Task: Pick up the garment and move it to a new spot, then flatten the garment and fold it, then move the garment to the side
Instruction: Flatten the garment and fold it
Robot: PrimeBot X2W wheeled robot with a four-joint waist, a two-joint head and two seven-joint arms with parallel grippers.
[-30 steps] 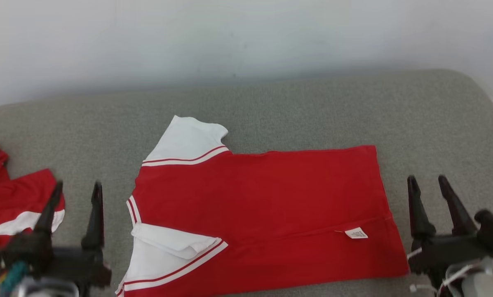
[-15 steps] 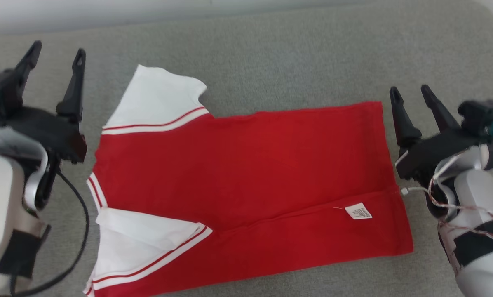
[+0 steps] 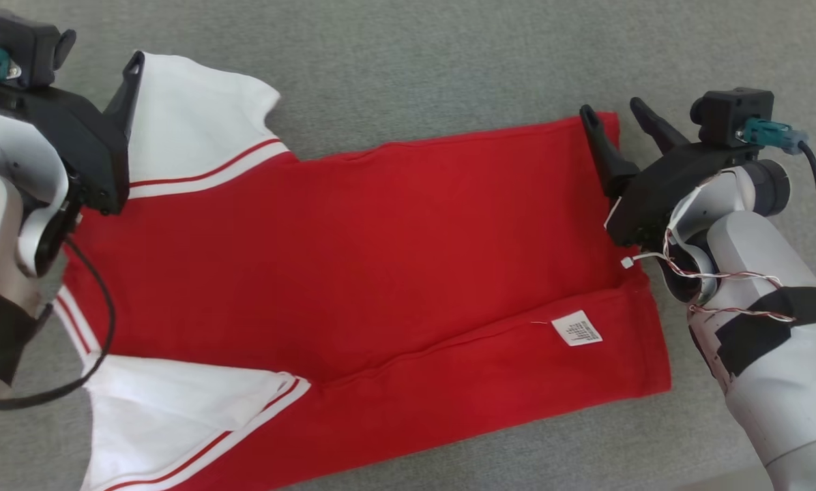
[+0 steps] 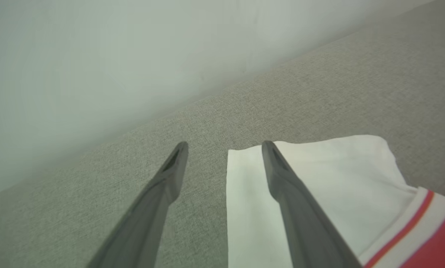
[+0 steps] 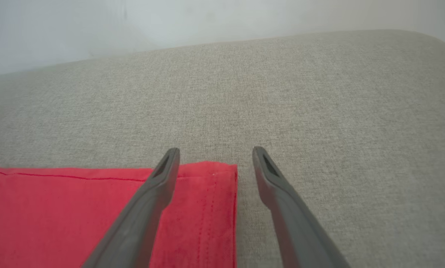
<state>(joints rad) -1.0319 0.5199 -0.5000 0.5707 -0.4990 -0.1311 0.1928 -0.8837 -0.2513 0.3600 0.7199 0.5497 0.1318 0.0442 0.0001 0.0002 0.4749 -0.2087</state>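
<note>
A grey cloth-covered bench carries the garment, a red shirt with white sleeves, spread flat between the two claws. Its far white sleeve lies under the left claw: one finger hangs over the sleeve, the other over bare bench, and the sleeve's edge runs through the gap. The near sleeve lies folded behind that claw, beside its arm. The right claw hangs over the far hem corner, one finger above red cloth, the other above bench just beside it. Both claws stand wide apart and hold nothing; whether the tips touch the cloth cannot be told. A small white label lies behind the right claw, near the hem.
</note>
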